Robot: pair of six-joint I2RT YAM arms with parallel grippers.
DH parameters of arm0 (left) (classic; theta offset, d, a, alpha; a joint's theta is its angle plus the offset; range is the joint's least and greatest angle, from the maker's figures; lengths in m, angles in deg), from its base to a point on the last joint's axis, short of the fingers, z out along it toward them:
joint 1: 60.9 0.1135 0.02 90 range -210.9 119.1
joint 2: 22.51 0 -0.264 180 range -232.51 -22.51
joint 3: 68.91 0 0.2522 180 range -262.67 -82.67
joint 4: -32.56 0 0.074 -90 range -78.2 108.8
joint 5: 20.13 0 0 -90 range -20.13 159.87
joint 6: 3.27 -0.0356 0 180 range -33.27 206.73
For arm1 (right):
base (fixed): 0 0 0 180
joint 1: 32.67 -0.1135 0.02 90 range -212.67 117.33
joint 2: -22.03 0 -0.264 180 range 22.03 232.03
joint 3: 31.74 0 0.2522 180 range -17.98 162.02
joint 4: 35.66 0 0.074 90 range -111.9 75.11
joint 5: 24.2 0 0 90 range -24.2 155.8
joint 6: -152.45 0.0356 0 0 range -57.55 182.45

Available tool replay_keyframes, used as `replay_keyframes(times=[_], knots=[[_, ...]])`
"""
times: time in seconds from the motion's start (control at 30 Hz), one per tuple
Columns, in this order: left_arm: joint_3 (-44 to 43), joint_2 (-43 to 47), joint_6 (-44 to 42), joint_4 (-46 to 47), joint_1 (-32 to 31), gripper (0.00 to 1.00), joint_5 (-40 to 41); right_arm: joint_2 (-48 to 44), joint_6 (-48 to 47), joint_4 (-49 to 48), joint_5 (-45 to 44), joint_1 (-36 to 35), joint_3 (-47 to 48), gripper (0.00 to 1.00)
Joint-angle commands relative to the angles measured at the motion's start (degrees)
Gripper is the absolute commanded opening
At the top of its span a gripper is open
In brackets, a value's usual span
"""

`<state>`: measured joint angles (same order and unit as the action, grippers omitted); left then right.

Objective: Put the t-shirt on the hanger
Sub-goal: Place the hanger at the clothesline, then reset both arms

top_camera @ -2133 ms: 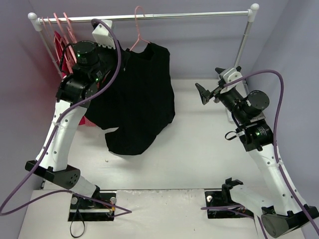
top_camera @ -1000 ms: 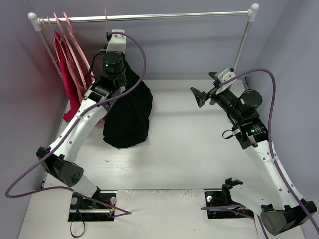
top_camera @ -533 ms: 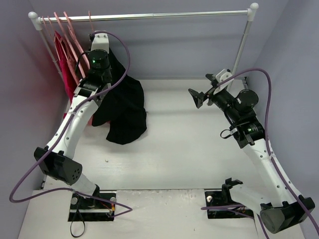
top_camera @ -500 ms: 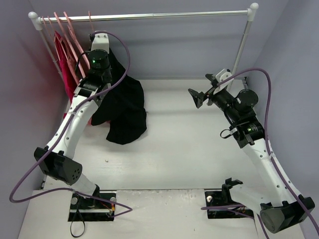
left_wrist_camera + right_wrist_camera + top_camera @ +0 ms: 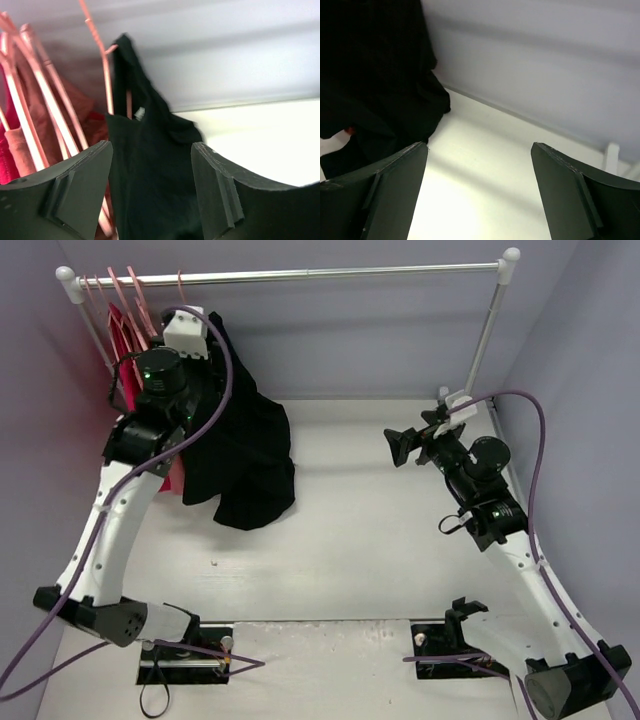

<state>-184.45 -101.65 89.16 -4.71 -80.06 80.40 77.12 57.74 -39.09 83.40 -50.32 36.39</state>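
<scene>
1. Desk (image 5: 370,540): below both sets of fingers. Only the hem of the shirt hangs close to it, and I cannot tell whether the hem touches
2. Rail (image 5: 330,270): runs across above and ahead of the left fingers (image 5: 82,190), with the load bunched at its left end
3. T-shirt (image 5: 245,455): black and slack, hanging straight ahead of the left fingers and showing in the gap between them without touching. About two seconds ago it hung spread wide near mid-rail. It has since been slid left and now hangs narrower, folded in on itself
4. Red and pink garments (image 5: 15,150): just beyond the left-hand finger, beside the shirt. Unchanged
5. Left fingers: spread wide, holding nothing. Half a second ago the wrist was tight against the shirt's collar; it has now backed off
6. Right fingers (image 5: 385,190): spread wide and empty, well apart from the shirt, which lies far ahead and to their left. The arm has only drifted slightly
7. Hanger (image 5: 106,75): thin pink, its neck rising out of the shirt's collar directly ahead of the left fingers, with the hook up toward the rail
8. Judgement: shirt on hanger, parked beside the others and released, so the task looks essentially complete. Remaining risk: the shoulders are bunched and may be seated unevenly
</scene>
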Motion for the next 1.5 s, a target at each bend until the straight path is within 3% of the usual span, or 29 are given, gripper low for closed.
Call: replay_keyframes(times=[0.0,0.1,0.33,0.53,1.07,1.47], knots=[[-2.39,7.65,2.74,-8.21,0.17,0.64,-10.52,-5.34,8.39,-1.81,-12.14,0.25,0.47,0.89],[2.0,13.36,4.15,-14.18,0.17,0.65,-13.16,-8.68,9.1,7.49,-17.42,0.16,1.44,1.0],[20.36,31.3,6.7,-21.83,0.17,0.65,-5.44,-16.06,9.02,19.63,-23.14,0.25,0.91,1.0],[28.56,42.47,7.41,-29.66,0.17,0.65,3.09,-19.93,9.63,26.32,-25.07,0.16,-0.57,1.0],[50.0,61.1,9.43,-25.8,0.17,0.65,7.67,-34.96,11.92,21.94,-32.37,-0.01,-11.21,1.0],[55.45,62.43,10.22,-22.81,0.17,0.65,6.88,-35.4,12.36,20.97,-32.46,-0.02,-11.74,1.0]])
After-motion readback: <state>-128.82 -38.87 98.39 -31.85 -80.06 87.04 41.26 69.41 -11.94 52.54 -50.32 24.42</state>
